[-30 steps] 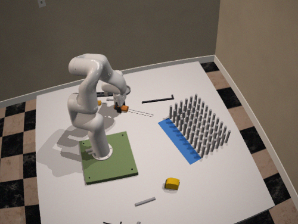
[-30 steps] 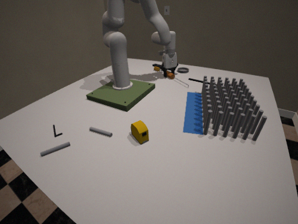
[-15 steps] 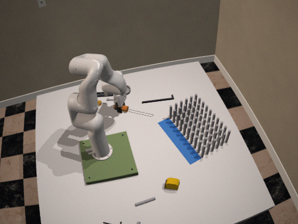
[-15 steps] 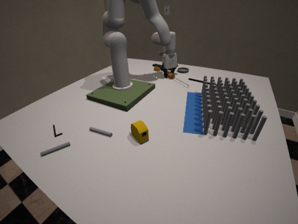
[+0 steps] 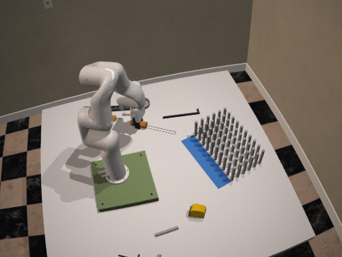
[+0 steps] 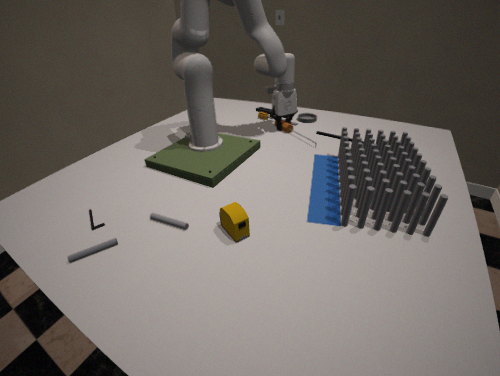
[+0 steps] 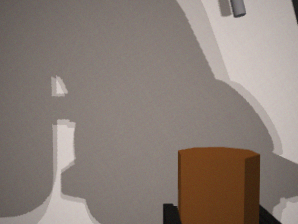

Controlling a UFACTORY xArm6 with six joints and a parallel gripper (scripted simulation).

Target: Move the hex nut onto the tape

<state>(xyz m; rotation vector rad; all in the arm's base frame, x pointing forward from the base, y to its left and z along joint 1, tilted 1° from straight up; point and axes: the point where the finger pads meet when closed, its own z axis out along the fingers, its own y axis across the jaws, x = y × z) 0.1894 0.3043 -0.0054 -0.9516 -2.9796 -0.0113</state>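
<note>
My gripper [image 5: 137, 124] is down at the table behind the arm's base and is shut on the orange-brown handle [image 5: 143, 124] of the hook pick. The pick's thin shaft [image 5: 161, 129] lies along the table toward the spacers, hook end at the right. The handle fills the lower right of the wrist view [image 7: 217, 185], with a dark finger beside it. In the exterior view the gripper [image 6: 283, 123] stands on the handle [image 6: 286, 127]. The grey spacers [image 5: 227, 141] stand in a dense grid at the right, beside the blue tape strip [image 5: 205, 160]. The hex nut is hidden among the spacers.
A long black L-shaped bar [image 5: 181, 114] lies behind the spacers. A second orange-handled tool [image 5: 113, 117] and a grey ring [image 6: 307, 118] lie near the gripper. A yellow block [image 5: 198, 210], grey rods [image 5: 166, 231] [image 6: 92, 250] and a small black L-piece [image 6: 91, 220] lie at the front. The green base plate [image 5: 124, 181] holds the arm.
</note>
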